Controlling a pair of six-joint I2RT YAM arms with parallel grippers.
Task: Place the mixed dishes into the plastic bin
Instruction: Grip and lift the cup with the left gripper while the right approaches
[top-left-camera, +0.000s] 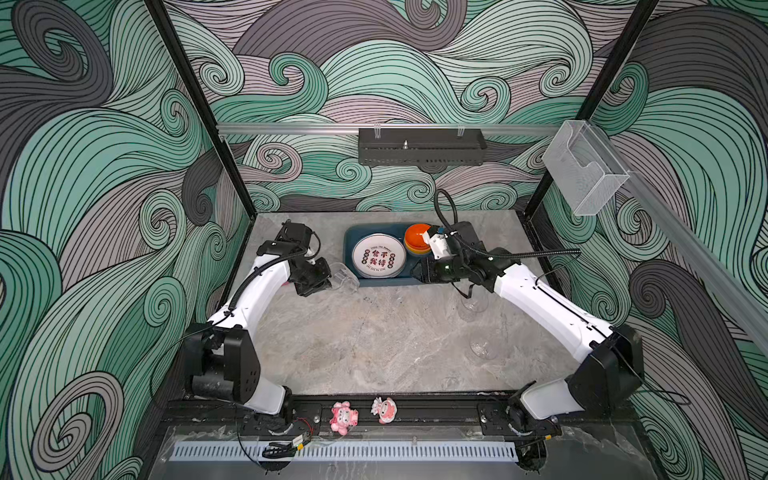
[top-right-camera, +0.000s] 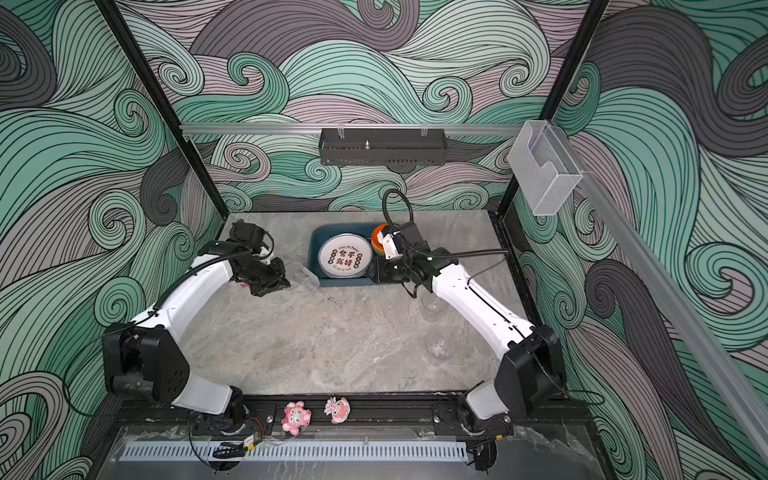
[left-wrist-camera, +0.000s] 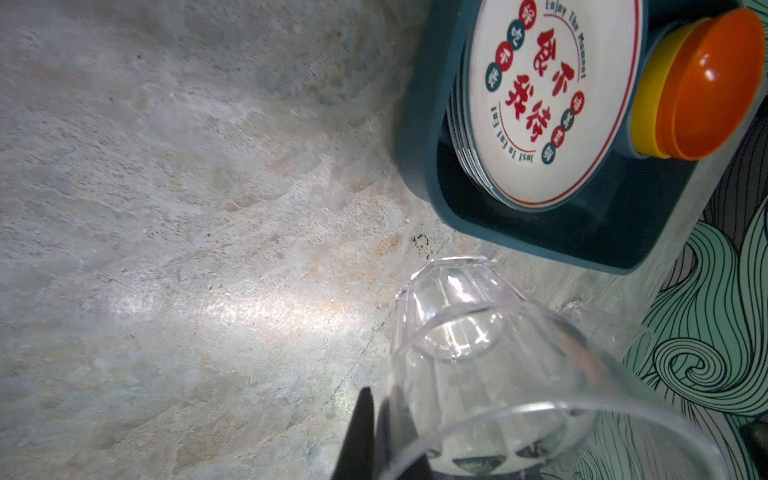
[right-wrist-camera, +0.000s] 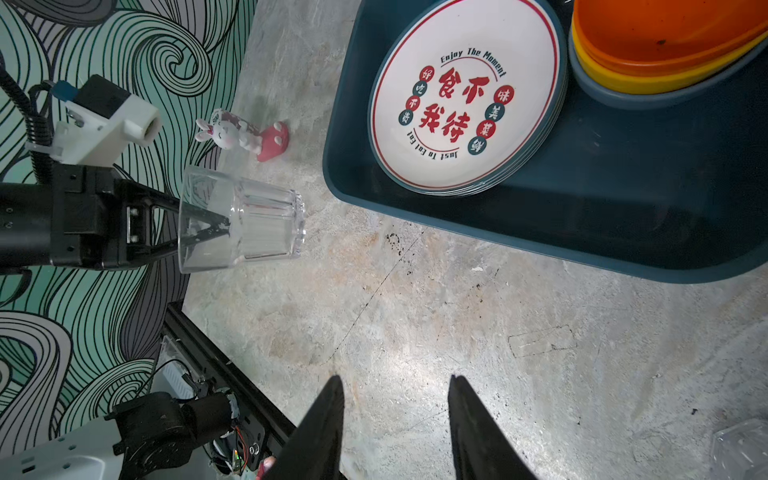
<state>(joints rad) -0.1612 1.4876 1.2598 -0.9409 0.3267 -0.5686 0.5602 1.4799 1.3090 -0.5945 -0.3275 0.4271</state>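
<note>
Left gripper (right-wrist-camera: 210, 226) clamps the glass (right-wrist-camera: 257, 226) by its rim, sideways beside the bin (right-wrist-camera: 498, 249) of plates (right-wrist-camera: 465, 104) and bowls (right-wrist-camera: 648, 45). Right gripper (right-wrist-camera: 397, 395) is half-open and empty over the surface (right-wrist-camera: 415, 311). Only a top view shows a second glass (top-left-camera: 473, 306) and a third glass (top-left-camera: 484, 350). Only the right wrist view clearly shows a rabbit figurine (right-wrist-camera: 228, 135) on the table.

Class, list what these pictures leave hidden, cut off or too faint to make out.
- Plate stack: right wrist view, rims too tightly packed to count.
- Blue bowl: right wrist view, mostly covered by the yellow bowl.
- Clear item: right wrist view, cut off by the picture's corner.
- Front glass: both top views, faint against the marble table.
</note>
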